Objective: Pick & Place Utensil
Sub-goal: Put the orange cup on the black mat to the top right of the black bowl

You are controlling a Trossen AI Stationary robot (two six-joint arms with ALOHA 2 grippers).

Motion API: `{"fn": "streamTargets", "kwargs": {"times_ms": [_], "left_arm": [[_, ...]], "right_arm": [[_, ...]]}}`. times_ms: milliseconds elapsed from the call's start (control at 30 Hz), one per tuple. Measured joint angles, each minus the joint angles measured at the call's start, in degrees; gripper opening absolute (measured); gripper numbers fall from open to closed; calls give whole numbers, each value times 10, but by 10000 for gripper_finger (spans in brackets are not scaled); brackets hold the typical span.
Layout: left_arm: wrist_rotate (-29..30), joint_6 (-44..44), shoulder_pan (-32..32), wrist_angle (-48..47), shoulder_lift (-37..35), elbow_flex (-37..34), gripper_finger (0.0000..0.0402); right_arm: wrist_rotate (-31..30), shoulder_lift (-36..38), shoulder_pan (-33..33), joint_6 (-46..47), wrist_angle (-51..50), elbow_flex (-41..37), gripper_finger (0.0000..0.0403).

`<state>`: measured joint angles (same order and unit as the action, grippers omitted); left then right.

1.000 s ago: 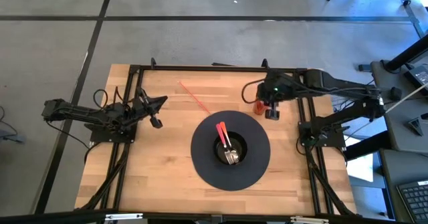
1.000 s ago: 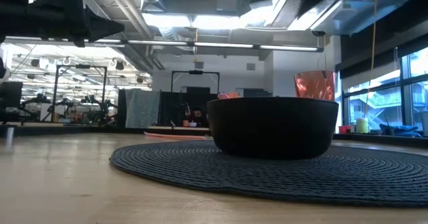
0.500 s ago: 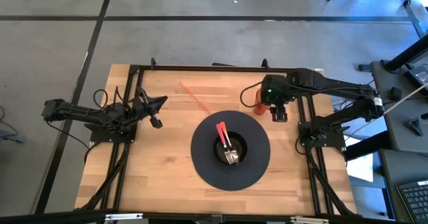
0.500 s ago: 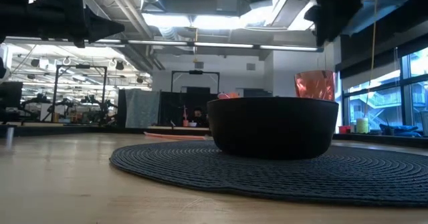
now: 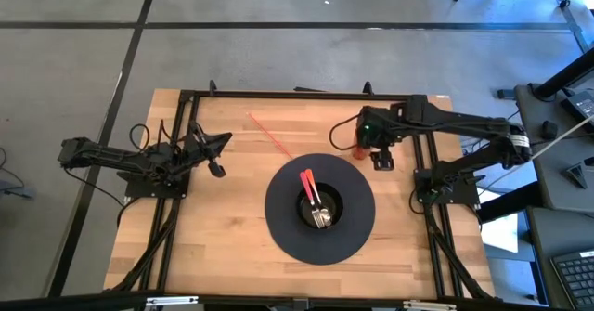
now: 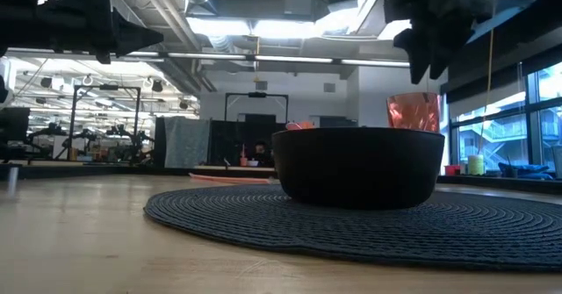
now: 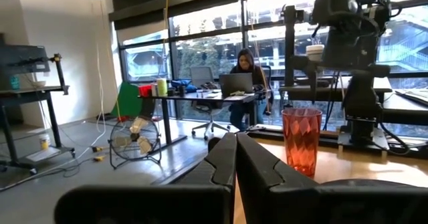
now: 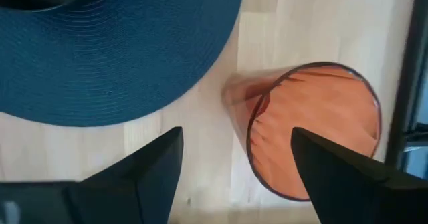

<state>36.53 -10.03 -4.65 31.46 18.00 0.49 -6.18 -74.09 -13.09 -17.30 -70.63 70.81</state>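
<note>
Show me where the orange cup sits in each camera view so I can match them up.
High view: the orange cup is mostly hidden under the right gripper, beside the round mat.
Low view: right of centre, behind the black bowl.
Left wrist view: right of centre, upright on the table.
Right wrist view: centre-right, seen from above, between the open fingers.
Shared landmark: the round mat.

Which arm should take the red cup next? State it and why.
Right. The right claw hangs open above the red cup beside the round mat; the left claw is shut and parked at the table's far left.
</note>
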Motion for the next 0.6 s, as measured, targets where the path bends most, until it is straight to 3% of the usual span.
{"fn": "streamTargets", "kwargs": {"times_ms": [600], "left_arm": [[0, 4, 0, -6, 0, 0, 8]], "right_arm": [[19, -96, -54, 3, 21, 0, 274]]}}
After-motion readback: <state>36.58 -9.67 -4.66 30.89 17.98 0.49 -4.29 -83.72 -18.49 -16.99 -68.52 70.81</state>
